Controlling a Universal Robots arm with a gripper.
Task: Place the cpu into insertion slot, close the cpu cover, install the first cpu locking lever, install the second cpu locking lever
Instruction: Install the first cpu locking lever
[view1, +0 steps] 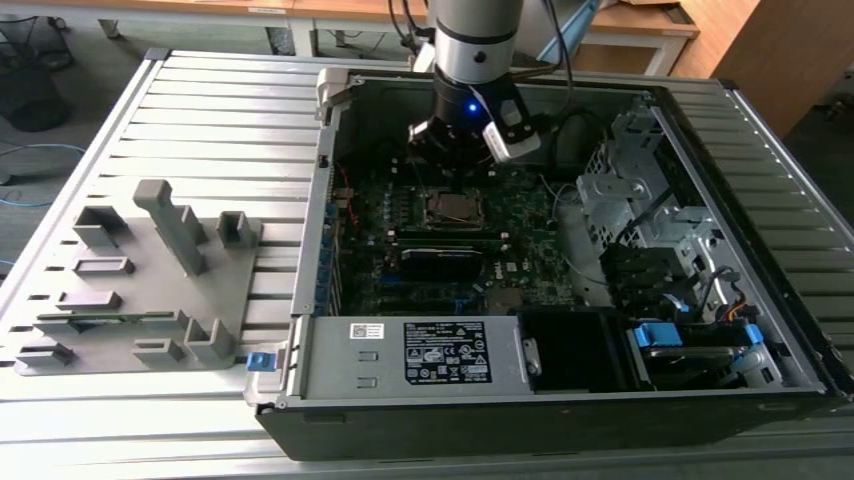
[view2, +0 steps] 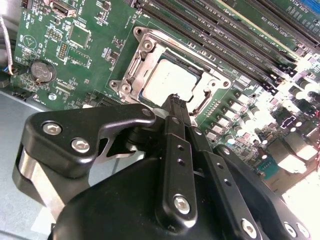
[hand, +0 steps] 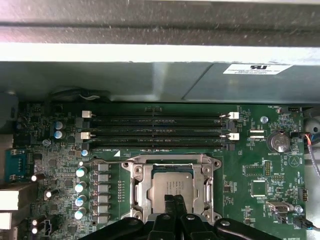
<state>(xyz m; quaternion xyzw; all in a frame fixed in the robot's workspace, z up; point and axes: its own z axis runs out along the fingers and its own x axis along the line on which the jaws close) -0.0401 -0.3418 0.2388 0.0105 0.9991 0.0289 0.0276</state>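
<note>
The cpu (hand: 172, 181) lies flat in the insertion slot (view1: 454, 207) on the green motherboard, its dull silver top showing. The cpu cover (hand: 137, 186), a silvery frame, lies down around the chip, and its window leaves the chip top (view2: 167, 77) visible. My gripper (hand: 173, 201) hangs just above the socket with its black fingers (view2: 176, 107) pressed together and nothing between them. In the exterior view the gripper (view1: 453, 168) stands inside the open computer case, right over the socket. A bent metal lever end (view2: 202, 104) lies beside the socket, next to the fingertips.
Long black memory slots (hand: 155, 127) run beside the socket. A white-labelled power supply box (view1: 427, 352) sits at the case's near side, and a drive cage (view1: 627, 190) on the exterior view's right. A grey parts fixture (view1: 134, 280) stands on the slatted table outside the case.
</note>
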